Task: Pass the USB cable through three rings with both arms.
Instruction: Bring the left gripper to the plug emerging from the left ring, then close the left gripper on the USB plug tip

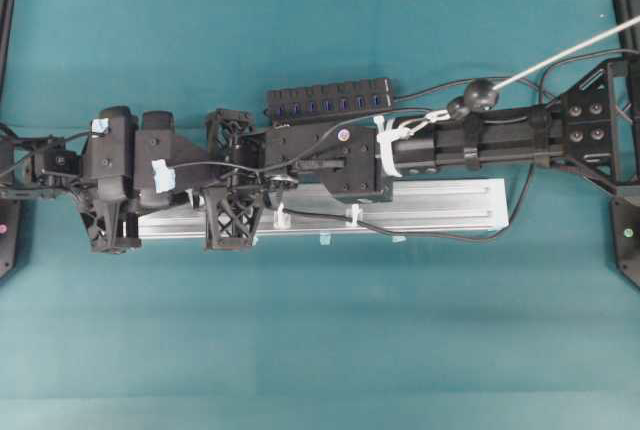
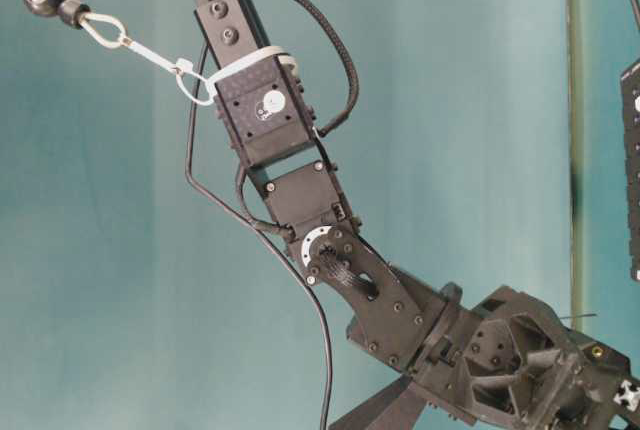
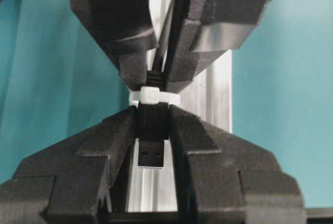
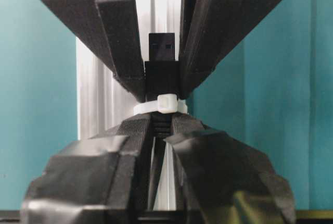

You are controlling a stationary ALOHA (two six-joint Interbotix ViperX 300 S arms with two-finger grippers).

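Observation:
In the left wrist view my left gripper (image 3: 152,126) is shut on the black body of the USB cable's plug (image 3: 152,155). The plug's metal tip points toward the camera. A white ring (image 3: 154,97) sits right at the fingertips, with the plug through it. On the ring's other side, my right gripper (image 4: 163,126) is shut on the cable's ribbed neck. In the right wrist view the ring (image 4: 165,102) lies just ahead of its tips and the plug (image 4: 162,52) beyond. Overhead, two rings (image 1: 283,216) (image 1: 353,214) show on the rail, and the cable (image 1: 430,237) trails right.
The long silver rail (image 1: 450,205) lies across the teal table under both arms. A black hub strip with blue sockets (image 1: 330,100) sits just behind it. A white cord with a black ball (image 1: 480,93) ties to the right arm. Black frame posts stand at both side edges.

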